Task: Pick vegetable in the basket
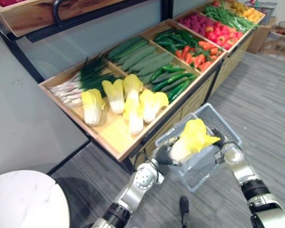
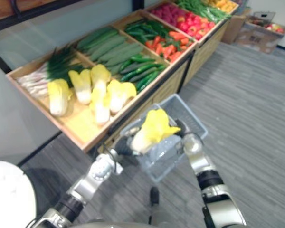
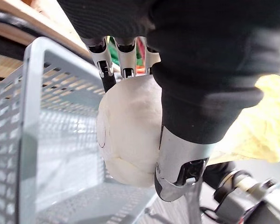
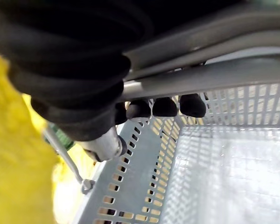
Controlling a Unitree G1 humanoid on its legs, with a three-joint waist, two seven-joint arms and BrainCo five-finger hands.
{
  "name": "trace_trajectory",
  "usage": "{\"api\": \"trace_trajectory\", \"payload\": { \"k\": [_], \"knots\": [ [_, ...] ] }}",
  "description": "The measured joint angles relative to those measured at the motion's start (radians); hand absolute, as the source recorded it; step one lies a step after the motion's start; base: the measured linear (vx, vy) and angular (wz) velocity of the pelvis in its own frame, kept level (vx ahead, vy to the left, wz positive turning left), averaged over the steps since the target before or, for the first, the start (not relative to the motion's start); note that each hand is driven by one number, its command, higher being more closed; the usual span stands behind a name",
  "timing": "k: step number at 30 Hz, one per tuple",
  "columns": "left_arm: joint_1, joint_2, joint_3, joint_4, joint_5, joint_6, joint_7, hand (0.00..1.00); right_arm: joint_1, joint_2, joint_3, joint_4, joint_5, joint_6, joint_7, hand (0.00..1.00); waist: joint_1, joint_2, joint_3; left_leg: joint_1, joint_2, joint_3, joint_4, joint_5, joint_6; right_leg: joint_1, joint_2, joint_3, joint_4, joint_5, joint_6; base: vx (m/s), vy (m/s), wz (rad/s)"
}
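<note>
Silver fingers of the left robot hand (image 1: 162, 156) are curled, together with the thumb, round the white base of a Chinese cabbage (image 1: 192, 137), so this grip is closed on it. The cabbage is held over the open top of the grey plastic basket (image 1: 202, 173). Its white end is at the basket's rim on the robot's left side and its yellow leaves stand up above the rim. I cannot tell if it touches the basket's bottom.

On the other side of the basket, the right robot hand (image 1: 222, 143) has its dark fingertips (image 4: 165, 106) hooked over the handle (image 4: 210, 74), a grey bar, and in this way it holds the basket. Under the basket is a grey floor (image 1: 270, 109).

Just behind the basket stands a long wooden stand (image 1: 111, 135) divided in compartments. The compartment nearest to the basket holds more cabbages (image 1: 118, 97) of the same kind, lying on the wood, with a bunch of spring onions (image 1: 78, 83) beyond them. Farther from the basket along the stand lie cucumbers (image 1: 137, 54), then carrots (image 1: 194, 54) and red vegetables (image 1: 213, 31).

Well apart from the basket, on the robot's left, is a round white table (image 1: 23, 199). Cardboard boxes (image 1: 280, 42) sit on the floor at the far end of the stand.
</note>
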Motion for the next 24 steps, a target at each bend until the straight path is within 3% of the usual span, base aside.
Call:
{"api": "trace_trajectory", "payload": {
  "k": [8,16,17,24],
  "knots": [
    [-0.012,-0.014,0.002,0.153,0.053,0.007,0.011,1.00,0.039,-0.007,0.011,-0.091,0.048,-0.001,0.043,1.00,-0.007,-0.037,-0.004,0.012,-0.001,0.010,-0.013,0.000,0.000,0.001,0.001,0.008,0.000,-0.001,0.001,0.01,0.004,-0.03],
    [-0.092,-0.049,0.014,0.297,0.093,0.022,0.050,1.00,0.064,-0.013,0.052,-0.150,0.114,-0.001,0.066,1.00,-0.022,-0.042,-0.004,0.018,0.004,0.018,-0.016,-0.003,-0.004,0.000,0.009,0.013,0.000,0.002,-0.003,0.01,0.001,-0.02],
    [-0.109,-0.053,0.015,0.314,0.094,0.025,0.057,0.00,0.064,-0.013,0.053,-0.158,0.116,-0.002,0.066,1.00,-0.023,-0.042,-0.004,0.018,0.006,0.019,-0.016,-0.003,-0.004,0.000,0.011,0.013,0.000,0.002,-0.003,0.02,0.002,-0.04],
    [-0.142,-0.078,0.032,0.380,0.094,0.043,0.070,0.00,0.065,-0.021,0.080,-0.162,0.124,-0.005,0.069,1.00,-0.024,-0.043,-0.003,0.027,0.006,0.035,-0.028,-0.004,-0.005,0.000,0.014,0.026,0.000,0.002,-0.003,0.02,0.008,-0.06]
  ]
}}
